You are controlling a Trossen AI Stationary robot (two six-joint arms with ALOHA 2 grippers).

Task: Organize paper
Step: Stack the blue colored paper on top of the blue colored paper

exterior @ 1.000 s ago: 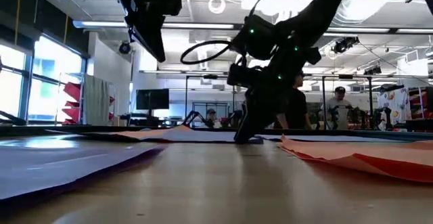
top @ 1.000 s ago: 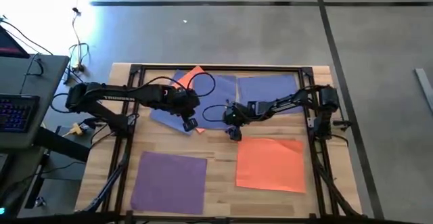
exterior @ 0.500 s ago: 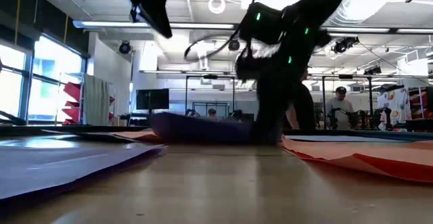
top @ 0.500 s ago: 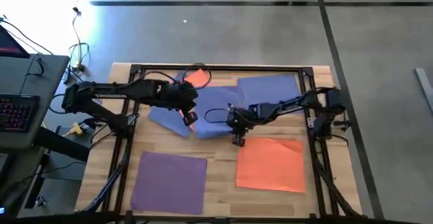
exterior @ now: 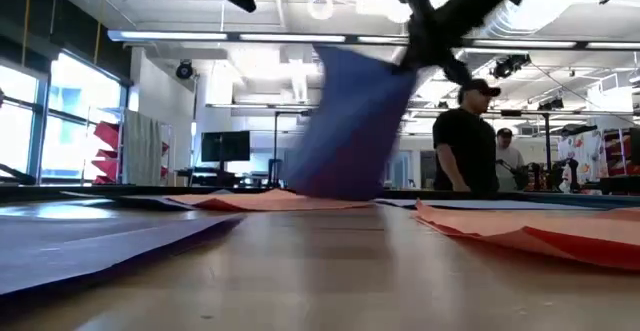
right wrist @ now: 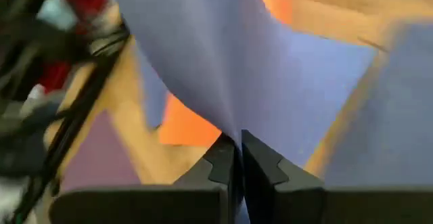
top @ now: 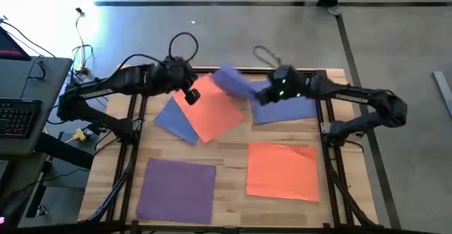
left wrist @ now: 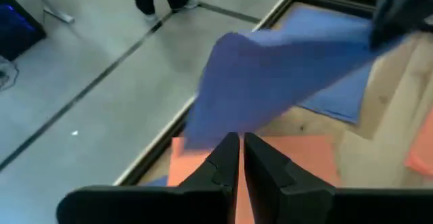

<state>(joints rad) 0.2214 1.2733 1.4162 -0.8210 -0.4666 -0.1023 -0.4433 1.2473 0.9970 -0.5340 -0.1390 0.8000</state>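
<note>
You have a blue sheet (top: 233, 82) lifted off the bench (top: 233, 165), pinched at its edge by the right end effector (right wrist: 235, 158), hanging above the far blue sheet (top: 289, 107). I judge this the carry step; next, lay it squarely on that blue sheet and let go. The left end effector (left wrist: 240, 158) hovers clenched and empty over the middle orange sheet (top: 215, 114). Another orange sheet (top: 282, 172) and a purple sheet (top: 176, 189) lie nearer. Nothing blocks the drop.
</note>
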